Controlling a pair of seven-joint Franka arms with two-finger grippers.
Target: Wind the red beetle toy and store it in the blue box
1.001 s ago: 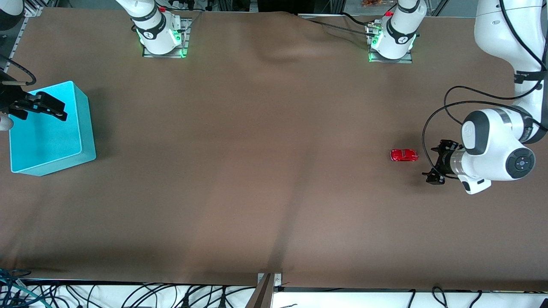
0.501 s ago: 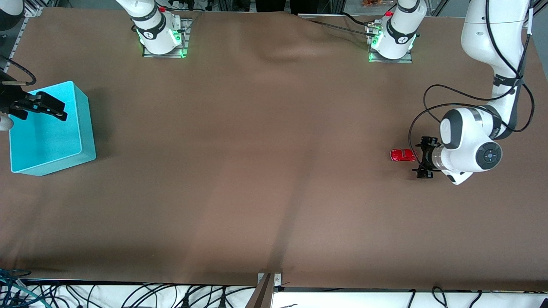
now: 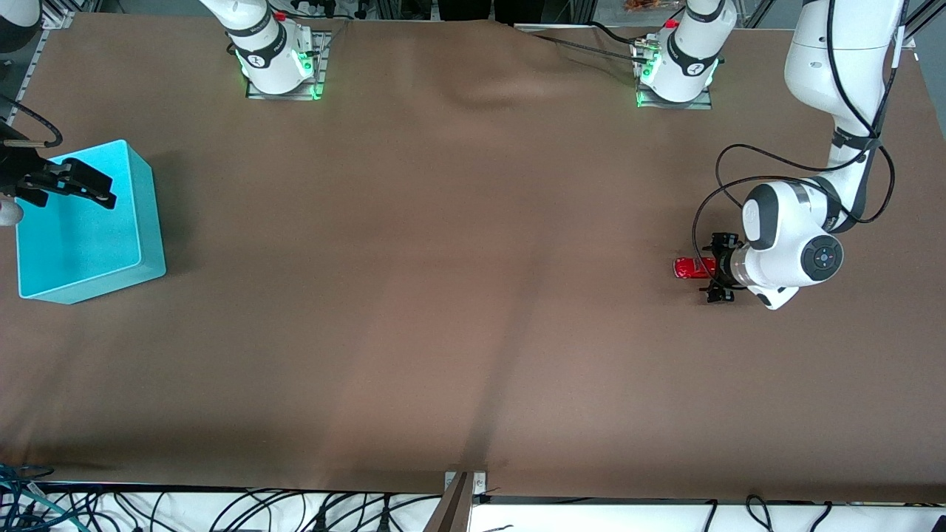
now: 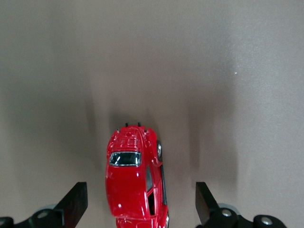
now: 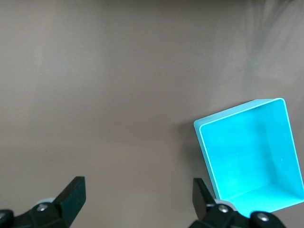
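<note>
step: approach to the red beetle toy [image 3: 693, 267], judged; winding and storing not yet done.
left end effector: [image 3: 715, 268] low over the counter [image 3: 458, 295] at the toy's end, fingers [image 4: 76, 203] spread wide, one on each side of the car, touching nothing.
right end effector: [image 3: 77, 185] over the blue box [image 3: 148, 214], fingers spread, nothing held; this arm waited.
toy, place: on the counter toward the left arm's end, well apart from the box.
toy, look: tiny, glossy red, rounded body, dark windows; upright on its wheels, lengthwise between the left fingers in the left wrist view.
box: light cyan, open top, nothing seen inside; at the right arm's end of the counter.
next move, judged: left fingers had to settle level with the toy's flanks, then press in squarely; the glossy curved shell looked apt to slip.
</note>
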